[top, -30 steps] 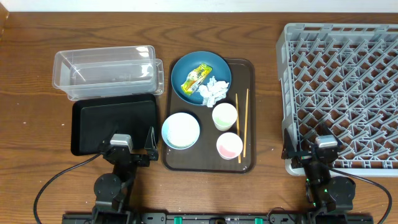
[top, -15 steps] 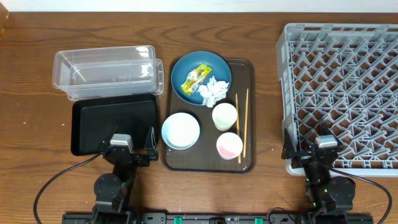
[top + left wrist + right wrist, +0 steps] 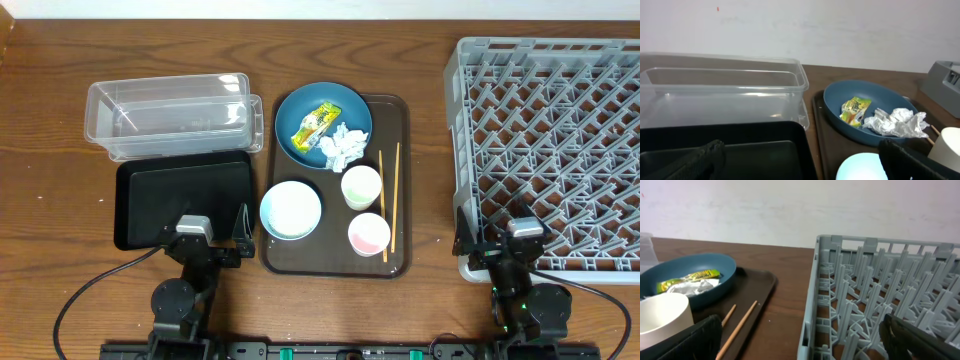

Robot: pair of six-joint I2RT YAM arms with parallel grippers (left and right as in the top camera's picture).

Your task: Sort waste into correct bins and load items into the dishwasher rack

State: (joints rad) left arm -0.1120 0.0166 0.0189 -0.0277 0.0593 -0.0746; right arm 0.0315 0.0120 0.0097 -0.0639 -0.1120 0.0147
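Observation:
A blue dish (image 3: pixel 300 110) on the brown tray holds a yellow-green wrapper (image 3: pixel 315 123) and a crumpled tissue (image 3: pixel 343 146). A white bowl (image 3: pixel 291 209), a pale green cup (image 3: pixel 361 186), a pink cup (image 3: pixel 368 234) and chopsticks (image 3: pixel 390 200) lie on the same tray. No rice grains can be made out. The clear tub (image 3: pixel 170 115) and black tray (image 3: pixel 185 198) are at the left, and the grey rack (image 3: pixel 550 140) is at the right. My left gripper (image 3: pixel 802 160) is open and empty over the black tray's near edge. My right gripper (image 3: pixel 802 337) is open and empty at the rack's near left corner.
The brown serving tray (image 3: pixel 335 262) sits mid-table between the bins and the rack. Bare wooden table shows to the far left, along the back edge, and in the strip between the tray and the rack.

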